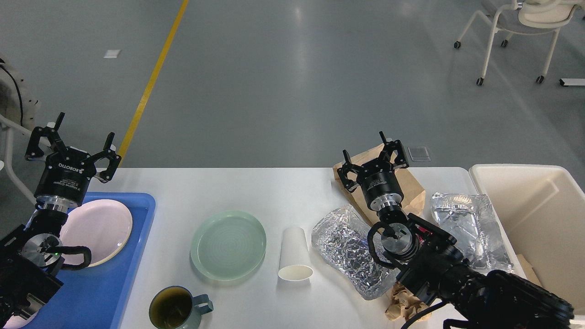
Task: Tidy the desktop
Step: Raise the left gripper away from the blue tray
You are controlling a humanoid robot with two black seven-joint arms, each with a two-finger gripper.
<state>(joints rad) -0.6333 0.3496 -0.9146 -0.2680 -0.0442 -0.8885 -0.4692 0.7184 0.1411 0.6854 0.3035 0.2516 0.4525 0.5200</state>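
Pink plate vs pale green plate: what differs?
The round pink plate lies in the blue tray; the round pale green plate lies on the white desktop. The left arm partly hides the pink one; the green one is fully visible. Both look empty.

The tabletop (274,187) is plain white. Under the black left hand (73,146) lies a blue tray (132,237) holding a pale pink plate (98,228). Between the two hands sit a pale green plate (228,244) with faint concentric rings, a white paper cup (294,253) and a grey-green mug (178,308) with a dark olive inside. Beneath the black right hand (372,157) is a brown paper bag (411,189), flanked by two crinkled silver foil bags (347,246) (466,224). Right of that hand stands a cream bin (539,201).
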